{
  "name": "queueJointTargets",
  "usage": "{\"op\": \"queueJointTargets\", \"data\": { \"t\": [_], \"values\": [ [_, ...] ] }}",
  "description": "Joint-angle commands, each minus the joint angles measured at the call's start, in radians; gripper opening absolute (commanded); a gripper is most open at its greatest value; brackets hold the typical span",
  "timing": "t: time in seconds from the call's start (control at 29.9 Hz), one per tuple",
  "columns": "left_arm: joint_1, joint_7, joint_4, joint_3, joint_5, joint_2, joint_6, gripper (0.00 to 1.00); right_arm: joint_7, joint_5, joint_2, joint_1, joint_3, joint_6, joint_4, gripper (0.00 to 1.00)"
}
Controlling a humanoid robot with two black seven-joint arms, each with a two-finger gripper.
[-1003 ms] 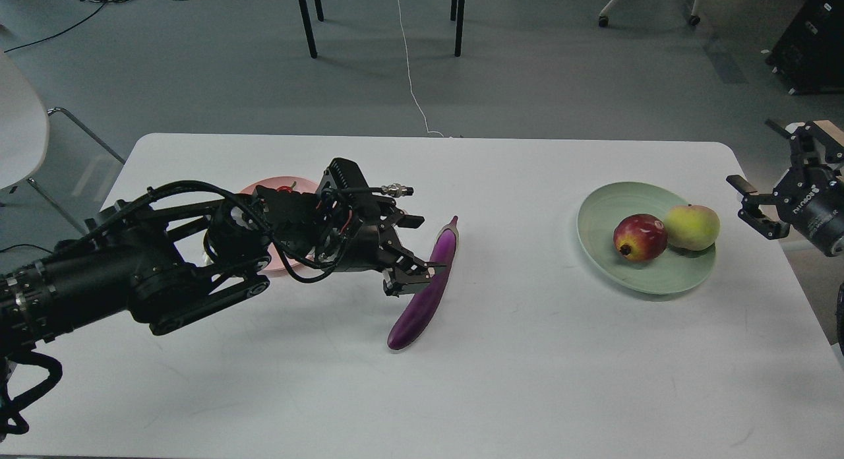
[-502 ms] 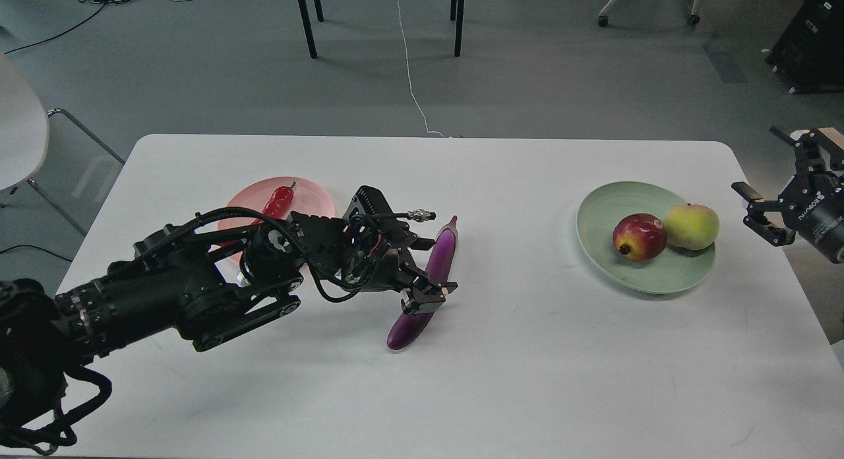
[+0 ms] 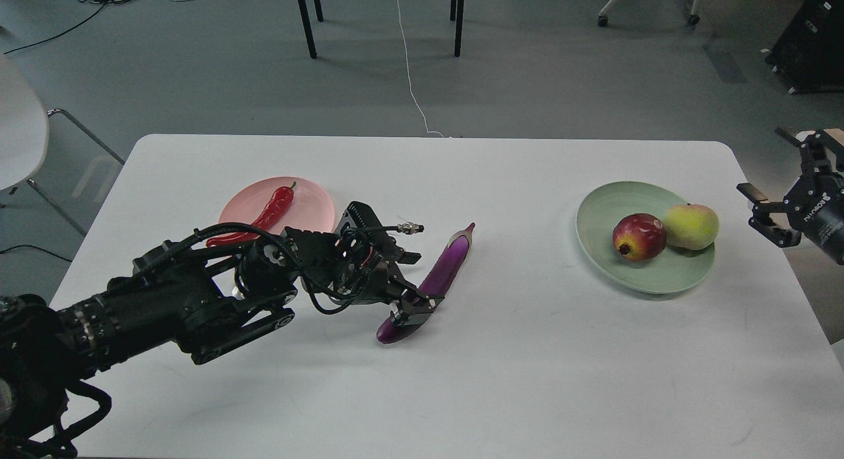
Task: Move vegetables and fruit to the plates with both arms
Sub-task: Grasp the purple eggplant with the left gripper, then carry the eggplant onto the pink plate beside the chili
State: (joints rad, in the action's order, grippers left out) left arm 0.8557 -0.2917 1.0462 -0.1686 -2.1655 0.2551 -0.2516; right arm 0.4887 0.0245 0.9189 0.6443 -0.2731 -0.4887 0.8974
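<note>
Clearly the white table (image 3: 527, 380) is carrying a job that is nearly done, with one item left out of place. Reaching in from the left, the left arm (image 3: 165, 307) is stretching across it, and the left gripper (image 3: 414, 309) is sitting at the lower part of the eggplant (image 3: 443, 274), its fingers seeming to be closing around it, though whether they are truly clamping is too dark to tell. The eggplant is lying slantwise on the bare tabletop between the two plates, its cap pointing away. Judging by this, the step in hand is grasping the eggplant; the next move is calling for a firm hold, a lift and a carry leftward to the pink plate (image 3: 316, 205), just beside the arm. That plate is already holding the chili pepper (image 3: 267, 210), so the long eggplant is needing room beside it. Over on the green plate (image 3: 610, 202), the pomegranate (image 3: 638, 237) and the peach (image 3: 692, 226) are resting touching each other. At the table's edge the right gripper (image 3: 768, 212) is hanging with fingers apart, holding nothing.
</note>
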Motion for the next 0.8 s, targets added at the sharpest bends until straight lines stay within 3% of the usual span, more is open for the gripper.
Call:
{"op": "queueJointTargets", "data": {
  "t": [0.0, 0.2, 0.33, 0.37, 0.43, 0.47, 0.77],
  "values": [
    [-0.003, 0.000, -0.002, 0.000, 0.000, 0.000, 0.000, 0.83, 0.000, 0.000, 0.000, 0.000, 0.000, 0.000, 0.000, 0.99],
    [-0.015, -0.001, -0.002, 0.000, 0.000, 0.001, 0.000, 0.81, 0.000, 0.000, 0.000, 0.000, 0.000, 0.000, -0.002, 0.99],
    [-0.015, -0.006, -0.002, 0.000, 0.000, 0.000, -0.026, 0.66, 0.000, -0.002, 0.000, 0.000, -0.001, 0.000, -0.002, 0.99],
    [-0.015, -0.007, 0.000, 0.000, 0.000, 0.001, -0.035, 0.58, 0.000, 0.000, 0.000, 0.000, -0.003, 0.000, -0.002, 0.99],
    [-0.015, -0.003, 0.000, -0.002, -0.002, 0.000, -0.035, 0.23, 0.000, 0.000, 0.000, 0.000, -0.003, 0.000, -0.002, 0.99],
    [-0.014, -0.001, 0.000, -0.003, -0.004, 0.000, -0.035, 0.11, 0.000, 0.000, 0.000, 0.000, -0.003, 0.000, -0.002, 0.99],
    [-0.001, -0.001, 0.003, -0.020, 0.007, 0.022, -0.002, 0.08, 0.000, 0.000, 0.000, 0.000, -0.003, 0.000, -0.002, 0.99]
  ]
}}
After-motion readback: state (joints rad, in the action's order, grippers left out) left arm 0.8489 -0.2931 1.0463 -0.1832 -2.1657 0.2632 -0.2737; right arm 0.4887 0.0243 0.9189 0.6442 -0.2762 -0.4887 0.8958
